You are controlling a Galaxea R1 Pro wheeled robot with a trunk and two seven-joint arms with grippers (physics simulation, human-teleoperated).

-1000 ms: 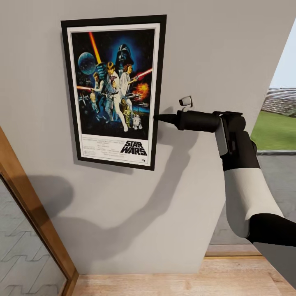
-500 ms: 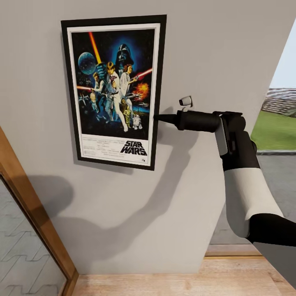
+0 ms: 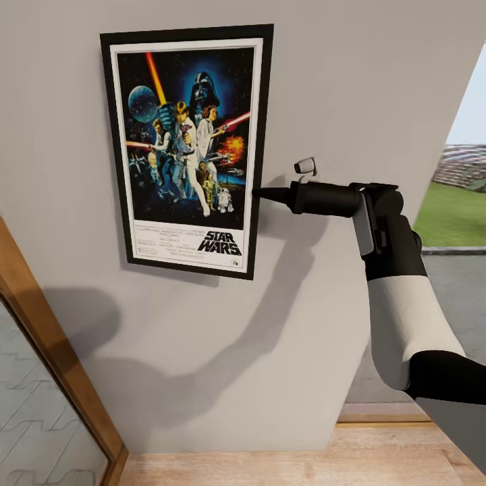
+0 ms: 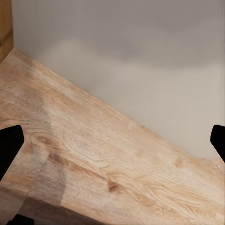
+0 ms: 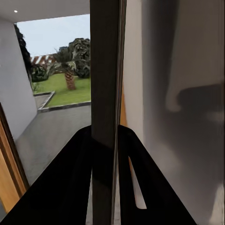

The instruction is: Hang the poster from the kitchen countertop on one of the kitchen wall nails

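Note:
The framed Star Wars poster (image 3: 189, 148) is held upright, clear of the grey wall (image 3: 351, 81). My right gripper (image 3: 260, 194) reaches in from the right and is shut on the poster's right edge, a little below mid-height. In the right wrist view the poster's dark edge (image 5: 105, 70) runs straight between the two black fingers (image 5: 70, 173). My left gripper (image 4: 112, 140) is open, holds nothing, and points down at the wooden floor (image 4: 93, 150). No nail shows behind the frame. The kitchen countertop is out of view.
A wooden door frame (image 3: 54, 351) with a glass pane (image 3: 34, 418) slants up at the lower left. Wooden floor (image 3: 304, 466) meets the wall's foot. At the right, an opening (image 3: 452, 209) looks onto pavement and a lawn.
The head view has shifted very slightly, seen at the door frame. The poster and the right gripper keep their places.

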